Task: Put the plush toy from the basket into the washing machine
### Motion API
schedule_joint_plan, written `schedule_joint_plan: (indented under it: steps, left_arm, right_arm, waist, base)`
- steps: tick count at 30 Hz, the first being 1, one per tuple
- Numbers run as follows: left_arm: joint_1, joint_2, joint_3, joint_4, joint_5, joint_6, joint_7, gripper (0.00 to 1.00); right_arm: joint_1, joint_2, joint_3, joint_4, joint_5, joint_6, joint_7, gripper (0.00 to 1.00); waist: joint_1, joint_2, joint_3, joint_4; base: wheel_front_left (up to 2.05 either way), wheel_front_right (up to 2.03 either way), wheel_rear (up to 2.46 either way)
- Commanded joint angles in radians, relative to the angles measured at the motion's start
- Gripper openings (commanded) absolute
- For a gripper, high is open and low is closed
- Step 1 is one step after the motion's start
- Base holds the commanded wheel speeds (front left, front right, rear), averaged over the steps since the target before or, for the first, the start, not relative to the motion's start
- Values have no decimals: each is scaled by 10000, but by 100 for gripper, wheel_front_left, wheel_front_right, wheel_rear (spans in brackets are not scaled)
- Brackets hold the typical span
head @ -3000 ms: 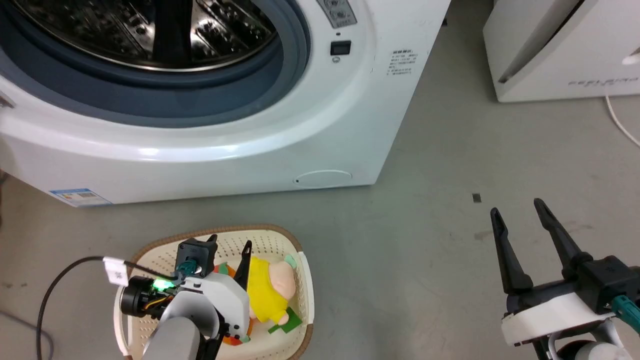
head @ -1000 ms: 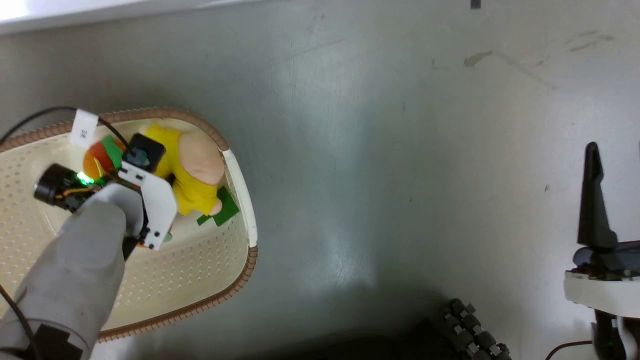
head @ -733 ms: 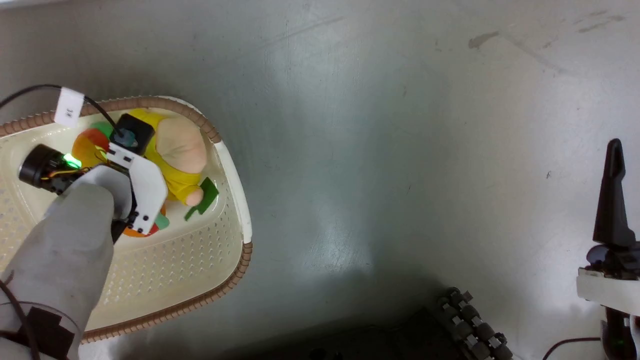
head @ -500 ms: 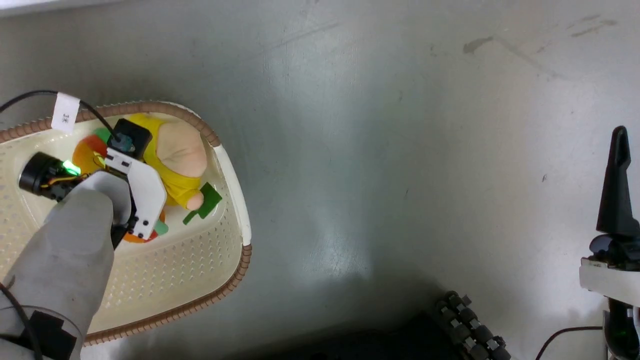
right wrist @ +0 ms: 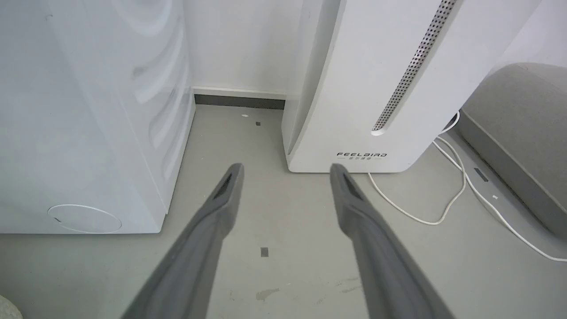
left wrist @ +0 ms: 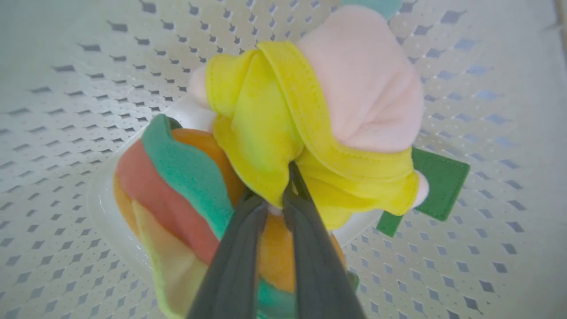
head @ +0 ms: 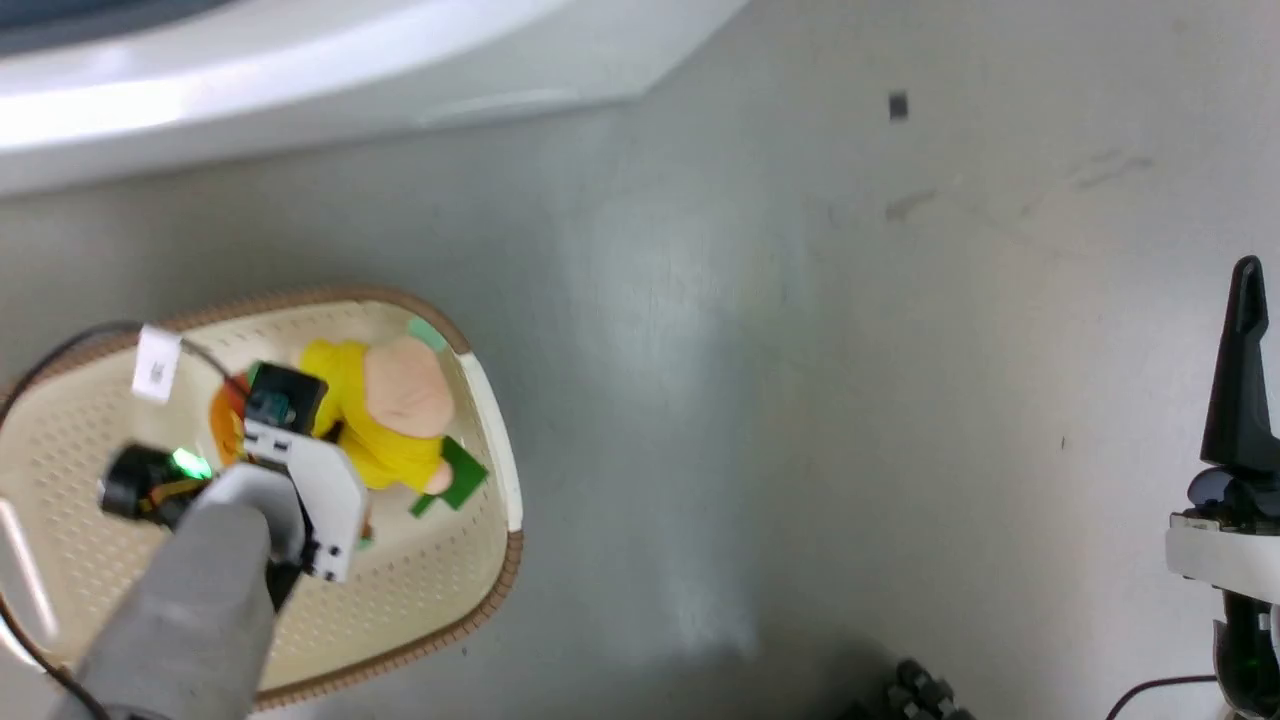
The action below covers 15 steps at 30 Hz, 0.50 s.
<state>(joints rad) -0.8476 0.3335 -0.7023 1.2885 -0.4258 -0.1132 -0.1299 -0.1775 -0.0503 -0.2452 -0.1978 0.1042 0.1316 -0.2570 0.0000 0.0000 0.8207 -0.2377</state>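
Observation:
The plush toy (head: 400,400) lies at the right end of the cream basket (head: 420,590), its peach head toward the basket's white handle. In the left wrist view my left gripper (left wrist: 278,195) is shut on a fold of the plush toy's (left wrist: 266,119) yellow body, with the orange and green lower part to the left of the fingers. The perforated basket wall (left wrist: 66,88) surrounds it. The washing machine's white lower front (head: 300,80) crosses the top left; its side (right wrist: 79,110) shows in the right wrist view. My right gripper (right wrist: 283,170) is open over bare floor, one finger (head: 1240,370) at the far right.
A white FEELBIRD appliance (right wrist: 376,79) stands right of the washing machine, with a white cable (right wrist: 443,208) trailing on the floor and a grey rounded object (right wrist: 518,124) beyond it. A narrow floor gap runs between the two machines. My base's dark wheel (head: 920,690) shows at the bottom.
The head camera has tilted up, so the washing machine's base has come back into the picture and the basket sits lower. My left gripper has closed on the toy inside the basket.

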Motion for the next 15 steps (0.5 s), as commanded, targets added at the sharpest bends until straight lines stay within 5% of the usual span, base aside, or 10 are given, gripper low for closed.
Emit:
schedule_joint_plan:
  steps: [1,15]
  left_arm:
    - [378,-205,366,11,-488,5,-326,0]
    - [2081,-673,1048,-1279,-1091,108,-1311,0]
  right_arm:
    - [-8,1,-2,94,-69,-9,-47,100]
    - [636,1,98,546,-301,-9,-47,100]
  waist:
    - [0,0,-1049,205]
    - [0,0,-3916,1089]
  base:
    - [0,0,0]
    - [0,0,0]
